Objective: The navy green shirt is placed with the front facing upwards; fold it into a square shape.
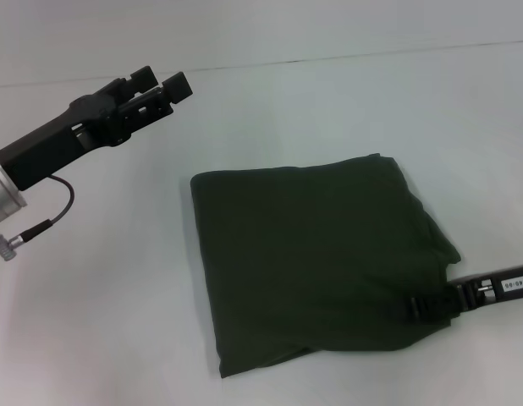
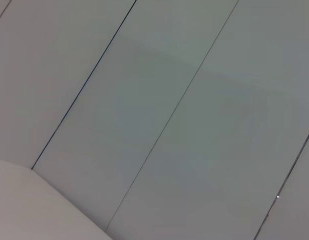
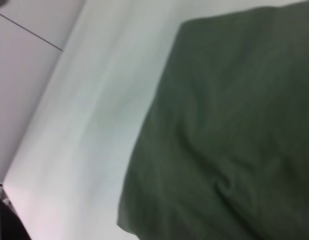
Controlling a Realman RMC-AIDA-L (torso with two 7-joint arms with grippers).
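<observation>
- Navy green shirt (image 1: 308,258): folded to rough square, plain side up, flat on white table (image 1: 101,321).
- R gripper (image 1: 422,306): at shirt's near-right edge, touching cloth; can't tell if gripping.
- L gripper (image 1: 160,87): raised, well apart from shirt's far-left corner, fingers parted, empty.

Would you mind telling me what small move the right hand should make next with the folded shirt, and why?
Probably draw the right hand back off the navy green shirt toward the robot's right. The shirt already lies folded into a rough square on the table, plain side up, and this hand sits at its right edge. The left hand is raised well clear, so nothing seems left to fold.
</observation>
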